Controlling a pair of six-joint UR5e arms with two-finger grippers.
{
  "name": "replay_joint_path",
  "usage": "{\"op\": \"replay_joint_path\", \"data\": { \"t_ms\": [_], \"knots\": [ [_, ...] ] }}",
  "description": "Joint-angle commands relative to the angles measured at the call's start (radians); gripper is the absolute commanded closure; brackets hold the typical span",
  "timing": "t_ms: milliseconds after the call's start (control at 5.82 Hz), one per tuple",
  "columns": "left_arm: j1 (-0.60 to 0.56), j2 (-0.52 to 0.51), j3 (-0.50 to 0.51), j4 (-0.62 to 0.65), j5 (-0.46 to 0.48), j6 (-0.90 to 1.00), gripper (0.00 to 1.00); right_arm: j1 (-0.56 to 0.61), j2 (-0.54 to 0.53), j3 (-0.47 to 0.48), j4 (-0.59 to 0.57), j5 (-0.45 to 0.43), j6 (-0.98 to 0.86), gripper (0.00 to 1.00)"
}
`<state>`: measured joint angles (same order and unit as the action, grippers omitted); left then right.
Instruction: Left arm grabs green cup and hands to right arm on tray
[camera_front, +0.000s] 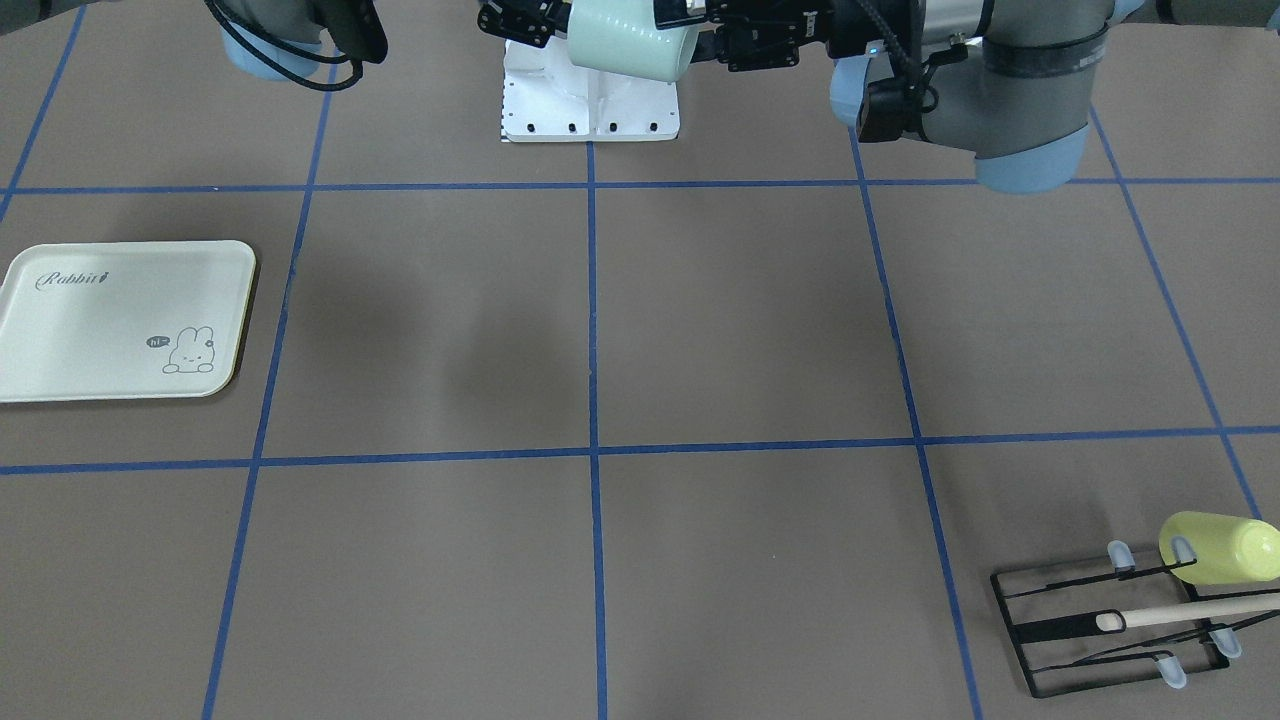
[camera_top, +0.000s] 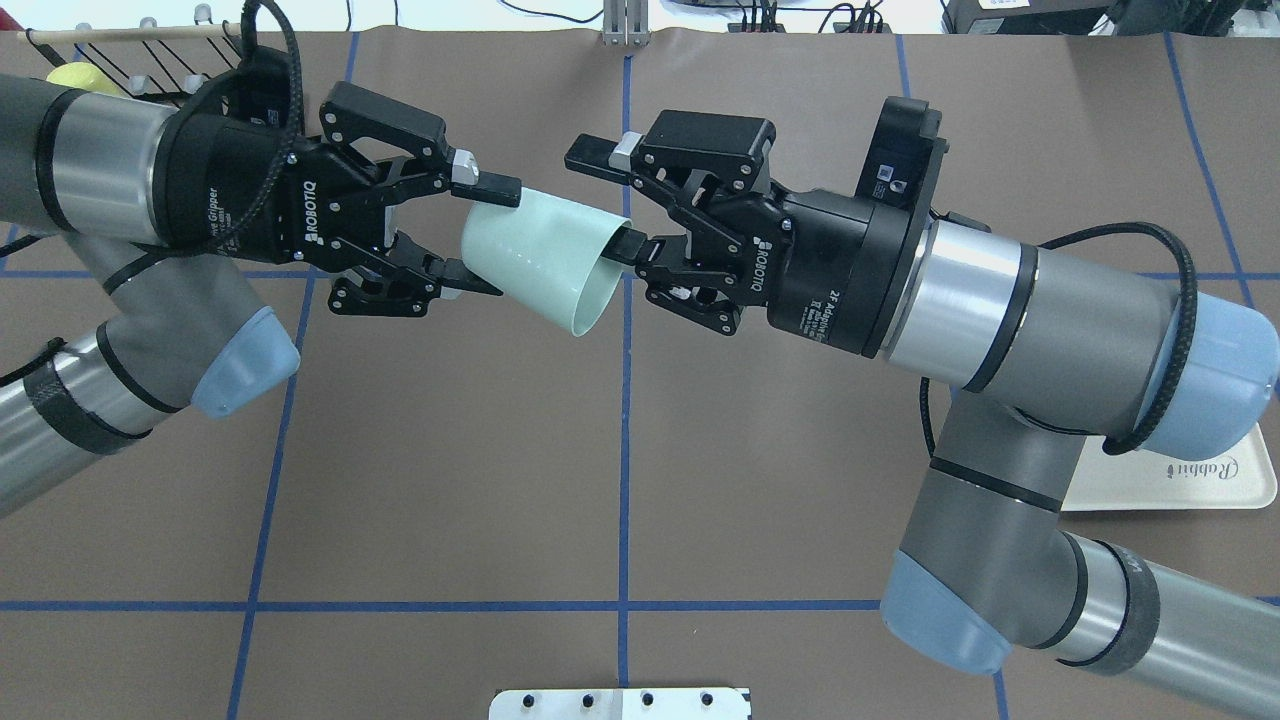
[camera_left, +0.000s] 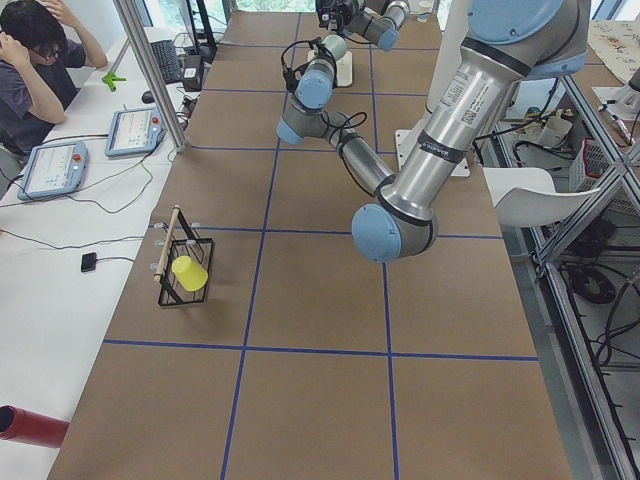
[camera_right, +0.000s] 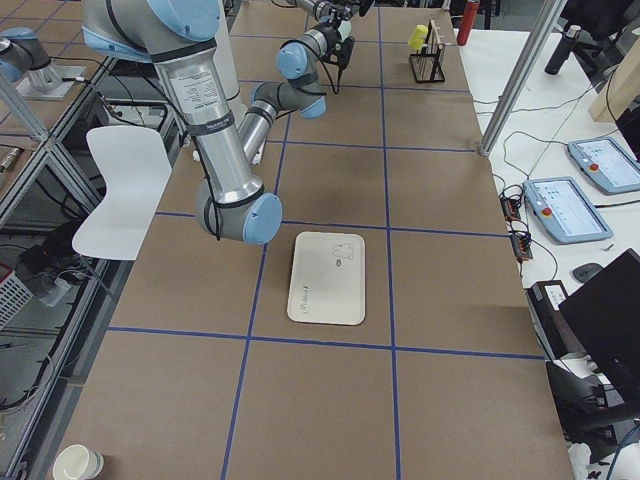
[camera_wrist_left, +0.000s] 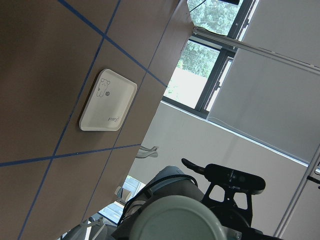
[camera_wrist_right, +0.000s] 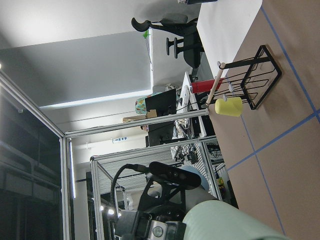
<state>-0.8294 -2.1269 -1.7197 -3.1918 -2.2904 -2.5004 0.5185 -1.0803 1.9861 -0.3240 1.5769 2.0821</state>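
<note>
1. Hanging in mid-air between the two arms, well above the worktop (camera_front: 740, 330), the green cup (camera_top: 545, 260) is held on its side. Its base is turned toward the left arm and its open mouth toward the right, so the rim is offered to the receiver.
2. The left pincer (camera_top: 500, 240) is closed on the cup's base end, one finger on either side, so the mouth end is left free.
3. The right pincer (camera_top: 608, 200) is spread wide. One finger is seen at the rim, apparently just inside the mouth, and the other stands clear outside the wall (no grip is judged to be taken yet).
4. The tray (camera_front: 90, 330) lies flat on the right arm's side, well apart from the cup, and is judged to be the set-down place.
5. Release by the left pincer is best withheld until the right jaws are closed on the wall, or the cup could be dropped.
</note>
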Motion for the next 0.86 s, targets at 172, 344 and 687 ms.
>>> {"op": "replay_joint_path", "data": {
  "t_ms": [172, 344, 687],
  "knots": [
    [0.001, -0.005, 0.003, 0.001, 0.0, 0.0, 1.0, 0.0, 0.011, 0.003, -0.046, 0.006, -0.004, 0.38],
    [0.001, -0.005, 0.003, 0.001, 0.0, 0.0, 1.0, 0.0, 0.011, 0.003, -0.047, 0.011, -0.004, 0.41],
    [0.001, -0.005, 0.005, 0.001, 0.002, 0.0, 1.0, 0.0, 0.013, 0.01, -0.075, 0.029, -0.013, 0.53]
  ]
}}
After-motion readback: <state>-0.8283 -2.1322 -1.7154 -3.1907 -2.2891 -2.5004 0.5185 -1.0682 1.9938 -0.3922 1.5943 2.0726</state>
